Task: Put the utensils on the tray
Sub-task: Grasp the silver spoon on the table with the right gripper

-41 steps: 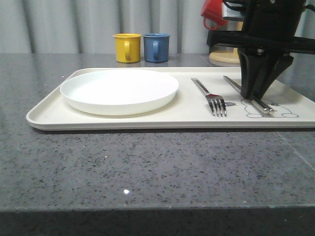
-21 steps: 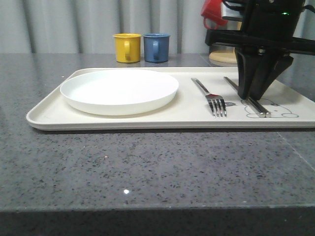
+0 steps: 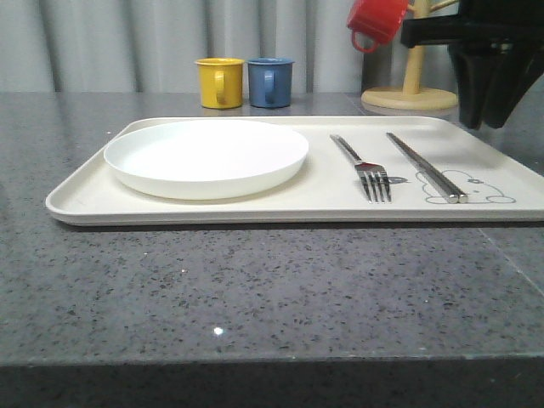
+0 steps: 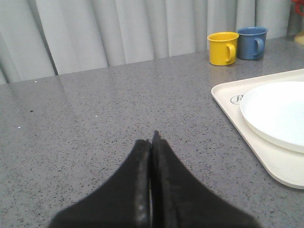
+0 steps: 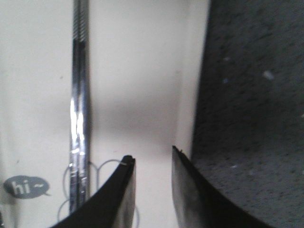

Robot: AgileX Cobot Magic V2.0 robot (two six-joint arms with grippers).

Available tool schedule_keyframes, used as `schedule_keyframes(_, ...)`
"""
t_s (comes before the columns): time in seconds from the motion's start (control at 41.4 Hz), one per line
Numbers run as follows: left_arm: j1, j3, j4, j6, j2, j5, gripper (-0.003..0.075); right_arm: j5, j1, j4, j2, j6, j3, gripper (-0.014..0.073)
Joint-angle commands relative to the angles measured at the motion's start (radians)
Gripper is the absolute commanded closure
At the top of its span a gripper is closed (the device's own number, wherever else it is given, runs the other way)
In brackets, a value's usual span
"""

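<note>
Lying parallel on the tray [image 3: 255, 211], fork [image 3: 364, 167] and chopsticks [image 3: 425, 166] sit beside the spread, empty right claw [image 5: 151, 164], cropped at frame's edge; left claw [image 4: 151, 147] pressed together.

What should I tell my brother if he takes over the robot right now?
Left gripper: shut, empty, over bare table.
Right gripper: open, empty, above the tray's right edge.
Done: fork and chopsticks lie side by side on the tray, right of the white plate.
Left: any utensil not yet on the tray; no spoon can be seen here.
</note>
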Motion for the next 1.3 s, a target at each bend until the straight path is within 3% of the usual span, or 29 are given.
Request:
schedule_keyframes(0.0, 0.000, -0.029, -0.011, -0.006, 0.010, -0.082, 0.0739, 0.048, -0.074, -0.030, -0.053, -0.055, -0.044, 0.0360)
schedule_keyframes(0.29, 0.000, -0.029, -0.011, -0.006, 0.010, -0.082, 0.0739, 0.041, -0.329, -0.030, -0.053, -0.167, -0.044, 0.0360)
schedule_keyframes(0.483, 0.000, -0.029, -0.011, -0.006, 0.010, -0.082, 0.0739, 0.015, -0.420, -0.030, -0.052, -0.218, -0.044, 0.0360)
schedule_keyframes(1.28, 0.000, -0.029, -0.011, -0.006, 0.010, -0.082, 0.0739, -0.038, -0.460, -0.002, 0.041, -0.249, -0.044, 0.0360)
